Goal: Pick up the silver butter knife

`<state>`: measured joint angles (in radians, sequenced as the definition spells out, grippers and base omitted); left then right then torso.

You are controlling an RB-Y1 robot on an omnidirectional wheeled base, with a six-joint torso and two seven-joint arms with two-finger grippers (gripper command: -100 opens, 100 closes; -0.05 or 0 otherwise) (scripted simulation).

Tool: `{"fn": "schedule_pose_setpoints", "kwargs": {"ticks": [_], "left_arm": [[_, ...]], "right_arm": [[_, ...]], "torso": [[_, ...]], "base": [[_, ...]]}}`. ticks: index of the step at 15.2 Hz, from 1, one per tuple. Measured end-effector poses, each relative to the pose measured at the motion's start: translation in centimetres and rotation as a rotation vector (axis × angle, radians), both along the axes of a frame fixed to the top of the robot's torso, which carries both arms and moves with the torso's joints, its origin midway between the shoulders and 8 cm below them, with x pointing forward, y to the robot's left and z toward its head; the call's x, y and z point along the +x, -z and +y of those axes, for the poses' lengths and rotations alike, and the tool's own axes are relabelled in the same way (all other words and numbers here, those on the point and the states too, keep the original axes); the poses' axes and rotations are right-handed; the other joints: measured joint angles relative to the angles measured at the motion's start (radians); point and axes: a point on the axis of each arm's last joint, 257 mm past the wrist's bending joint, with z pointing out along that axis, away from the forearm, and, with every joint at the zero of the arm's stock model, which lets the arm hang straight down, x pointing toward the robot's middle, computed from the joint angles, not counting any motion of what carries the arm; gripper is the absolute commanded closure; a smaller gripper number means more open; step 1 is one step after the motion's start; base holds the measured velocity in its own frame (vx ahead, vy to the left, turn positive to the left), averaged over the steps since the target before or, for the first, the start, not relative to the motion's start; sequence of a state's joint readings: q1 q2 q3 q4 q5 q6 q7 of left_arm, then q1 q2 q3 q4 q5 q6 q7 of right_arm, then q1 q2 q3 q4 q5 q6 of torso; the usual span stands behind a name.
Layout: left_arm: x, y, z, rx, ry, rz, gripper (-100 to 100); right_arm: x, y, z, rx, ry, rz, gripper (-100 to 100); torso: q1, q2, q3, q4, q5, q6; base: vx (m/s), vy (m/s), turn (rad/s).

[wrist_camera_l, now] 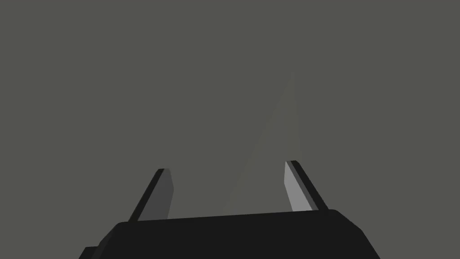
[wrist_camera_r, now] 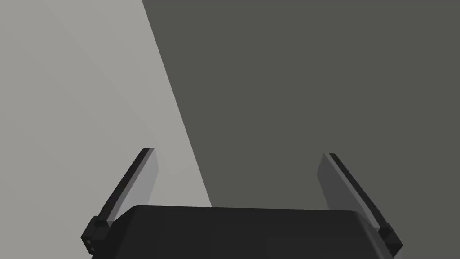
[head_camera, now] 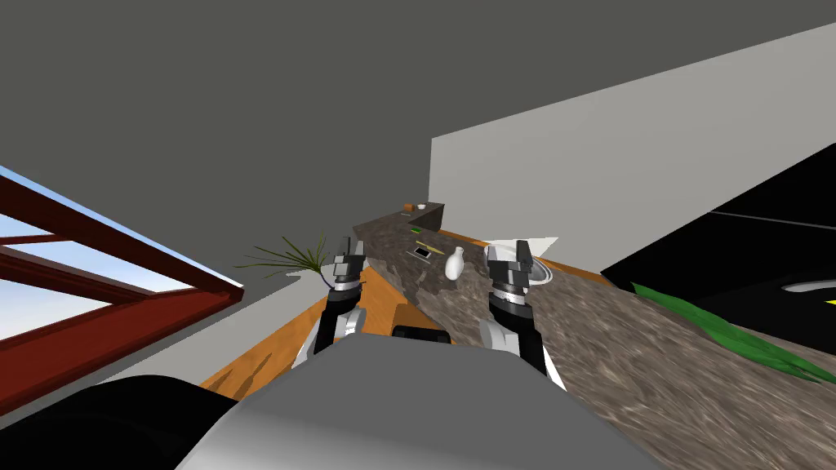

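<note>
Left gripper [head_camera: 349, 248] and right gripper [head_camera: 509, 248] flanked the white vase [head_camera: 454, 263], fingers apart; the butter knife, perhaps on the counter [head_camera: 653, 343] beyond the vase, was too small to tell; likely light, stiff, slippery; pinch its handle.

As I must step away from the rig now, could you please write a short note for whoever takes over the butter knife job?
Left gripper: open, empty, held up to the left of the stone counter.
Right gripper: open, empty, held up over the counter's near part.
Things: a white vase and a small dark flat item sit on the counter ahead. The items beyond them are too small to name, and the butter knife may be among them.
Done: nothing grasped.
Left: find the knife, move closer, grasp it and lift it.
</note>
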<state>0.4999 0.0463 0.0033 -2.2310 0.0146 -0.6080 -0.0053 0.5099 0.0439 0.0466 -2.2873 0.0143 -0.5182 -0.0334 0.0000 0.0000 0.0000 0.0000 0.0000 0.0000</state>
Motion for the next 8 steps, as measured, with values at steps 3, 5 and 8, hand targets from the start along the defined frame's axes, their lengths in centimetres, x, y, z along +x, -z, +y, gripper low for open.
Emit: {"fn": "schedule_pose_setpoints", "kwargs": {"ticks": [3, 5, 8], "left_arm": [[1.2, 0.4, -0.2, 0.030, 0.015, 0.030, -100], [2.2, 0.5, -0.4, 0.048, 0.022, 0.055, -100], [3.7, 1.1, -0.5, 0.067, 0.025, 0.097, -100]], "right_arm": [[0.0, 0.0, 0.0, 0.000, 0.000, 0.000, 0], [0.0, 0.0, 0.0, 0.000, 0.000, 0.000, 0], [0.0, 0.0, 0.0, 0.000, 0.000, 0.000, 0]], "torso": [[0.000, 0.000, 0.000, 0.000, 0.000, 0.000], [-0.001, 0.000, 0.000, 0.000, 0.000, 0.000], [-0.001, -0.001, 0.000, 0.000, 0.000, 0.000]], "base": [[0.000, -0.010, -0.065], [0.002, -0.013, -0.066], [0.002, -0.013, -0.061]]}}
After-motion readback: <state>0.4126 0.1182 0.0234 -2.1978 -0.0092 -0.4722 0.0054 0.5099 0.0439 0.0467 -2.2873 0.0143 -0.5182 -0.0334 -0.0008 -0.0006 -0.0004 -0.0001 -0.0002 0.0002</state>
